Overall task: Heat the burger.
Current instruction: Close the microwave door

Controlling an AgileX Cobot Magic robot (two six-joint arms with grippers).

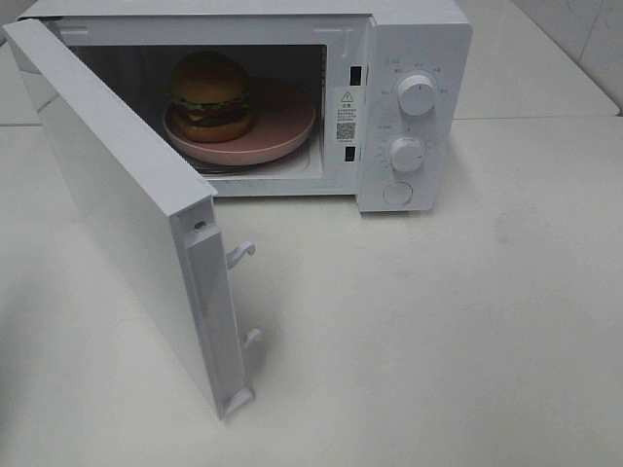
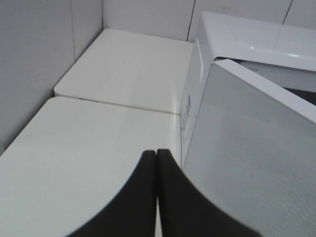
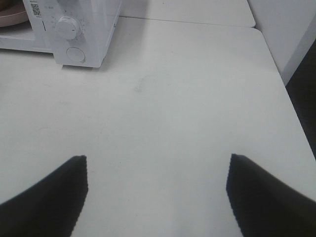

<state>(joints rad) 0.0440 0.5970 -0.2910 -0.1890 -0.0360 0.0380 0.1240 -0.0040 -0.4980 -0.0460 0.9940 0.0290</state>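
**Burger inside open microwave, clear of both grippers**

The microwave (image 1: 414,58) carries a warning-triangle sticker (image 1: 346,97) and a QR code; the print is unreadable. The burger (image 1: 209,92) sits inside on a pink plate (image 1: 292,131), well apart from all fingers. The left gripper (image 2: 156,153) is pressed together beside the door (image 2: 247,148); the right gripper (image 3: 158,163) is spread.

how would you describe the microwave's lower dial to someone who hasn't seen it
Find the white microwave with its door swung open. On the panel right of the cavity, the lower dial is the middle of three round controls: below the upper dial, above the flat round button.
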